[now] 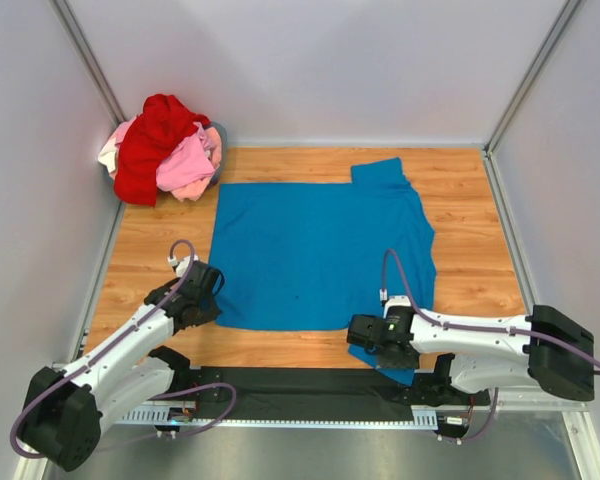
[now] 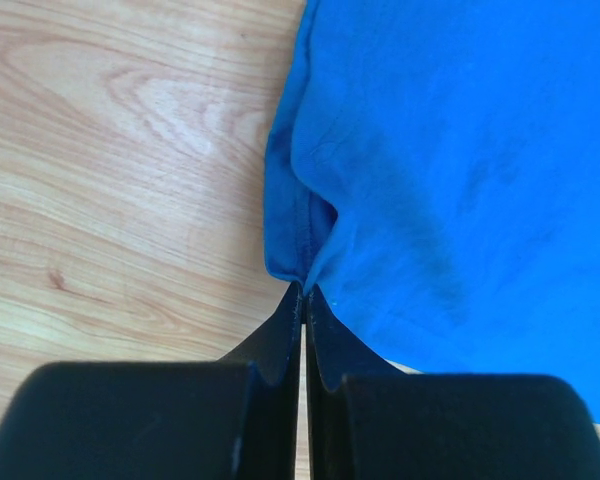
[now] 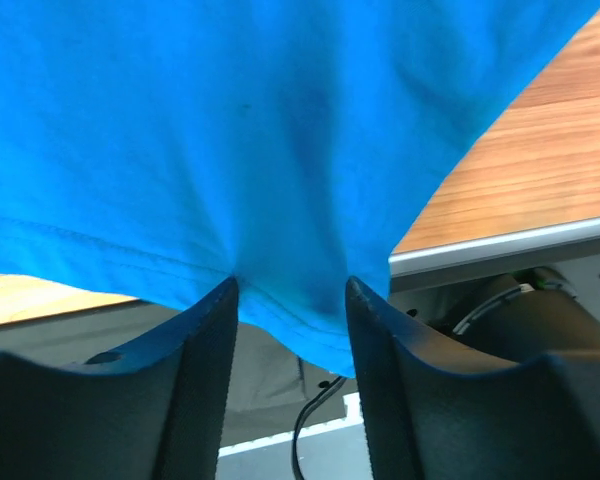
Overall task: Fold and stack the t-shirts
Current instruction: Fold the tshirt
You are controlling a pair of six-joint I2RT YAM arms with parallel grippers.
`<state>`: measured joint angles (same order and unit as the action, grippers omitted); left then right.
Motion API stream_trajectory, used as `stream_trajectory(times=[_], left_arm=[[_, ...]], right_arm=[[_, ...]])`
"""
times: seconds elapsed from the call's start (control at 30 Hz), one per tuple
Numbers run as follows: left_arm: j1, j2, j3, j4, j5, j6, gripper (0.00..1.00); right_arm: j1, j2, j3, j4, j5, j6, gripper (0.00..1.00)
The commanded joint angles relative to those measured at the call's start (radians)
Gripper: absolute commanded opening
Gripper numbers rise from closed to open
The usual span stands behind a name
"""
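Note:
A bright blue t-shirt lies spread flat on the wooden table. My left gripper is at its near left corner. In the left wrist view that gripper is shut, pinching a puckered fold of the blue shirt's edge. My right gripper is at the shirt's near right part, which hangs over the table's front edge. In the right wrist view the jaws stand apart, with the blue hem drooping between them, not clamped. Red, light pink and whitish shirts lie heaped at the back left.
The heap of shirts sits in the back left corner against the white walls. The table's metal front edge and cables below it are close to the right gripper. Bare wood shows to the right of the blue shirt.

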<state>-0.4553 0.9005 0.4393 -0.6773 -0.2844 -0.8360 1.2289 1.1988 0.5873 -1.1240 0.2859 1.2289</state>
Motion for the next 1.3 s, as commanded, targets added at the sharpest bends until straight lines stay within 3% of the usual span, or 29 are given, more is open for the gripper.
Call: stream_trajectory(times=[0.0, 0.1, 0.23, 0.3, 0.67, 0.77, 1.1, 1.27], left_arm=[[0.006, -0.018, -0.005, 0.038, 0.019, 0.032, 0.00], [0.006, -0.023, -0.007, 0.038, 0.019, 0.032, 0.00], [0.004, -0.032, -0.005, 0.030, 0.019, 0.029, 0.00], [0.006, -0.044, -0.004, 0.013, 0.016, 0.025, 0.00], [0.006, -0.137, 0.093, -0.096, 0.100, -0.034, 0.00], [0.007, -0.126, 0.165, -0.145, 0.090, -0.003, 0.00], [0.090, 0.038, 0.354, -0.160, 0.126, 0.130, 0.00], [0.145, 0.150, 0.433, -0.124, 0.154, 0.205, 0.00]], right_arm=[[0.006, -0.024, -0.029, 0.050, -0.030, 0.073, 0.48], [0.006, -0.028, -0.055, 0.081, -0.056, 0.073, 0.38], [0.009, -0.053, -0.078, 0.092, -0.056, 0.076, 0.07], [0.007, -0.073, -0.078, 0.081, -0.044, 0.076, 0.01], [-0.003, -0.176, 0.127, -0.151, 0.130, 0.063, 0.00], [-0.080, -0.183, 0.192, -0.145, 0.160, -0.003, 0.00], [-0.543, -0.075, 0.373, 0.047, 0.101, -0.521, 0.00], [-0.661, 0.037, 0.476, 0.101, 0.059, -0.681, 0.00]])
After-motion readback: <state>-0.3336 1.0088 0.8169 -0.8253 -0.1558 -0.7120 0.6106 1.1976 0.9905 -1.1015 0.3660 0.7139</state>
